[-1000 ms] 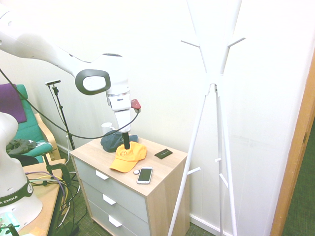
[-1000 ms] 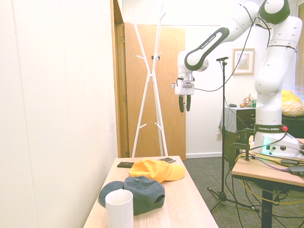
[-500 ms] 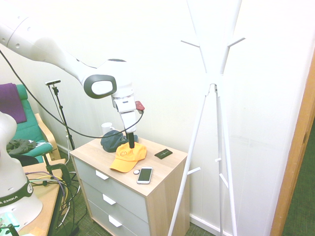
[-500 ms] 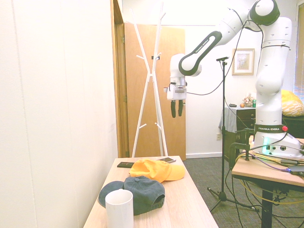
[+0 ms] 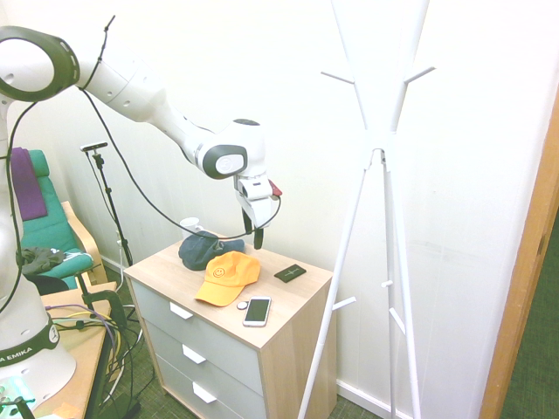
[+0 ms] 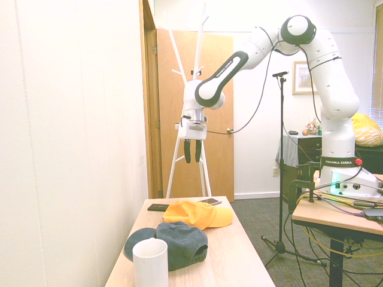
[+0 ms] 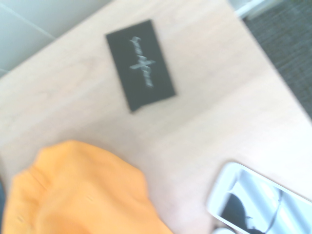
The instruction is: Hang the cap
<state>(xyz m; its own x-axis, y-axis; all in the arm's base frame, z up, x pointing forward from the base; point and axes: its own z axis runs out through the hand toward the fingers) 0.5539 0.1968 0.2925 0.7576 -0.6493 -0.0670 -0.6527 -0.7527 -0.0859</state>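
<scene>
The wrist view shows the pale mark on the black card (image 7: 140,65), though blur makes it unreadable; the second exterior view alone brings the white cup (image 6: 150,262) up front. The cap (image 5: 227,276) lies on the wooden counter (image 5: 288,301), beside the dark cap (image 5: 203,250), brim and long axis pointing toward the counter's front edge. The hand (image 5: 253,239) hangs above it, pointing straight down, fingers apart, empty.

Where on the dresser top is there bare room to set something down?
Bare wood runs along the dresser's front-left edge, beside the orange cap, and at the right corner past the phone and black card. The back is crowded: dark cap, mug.
</scene>
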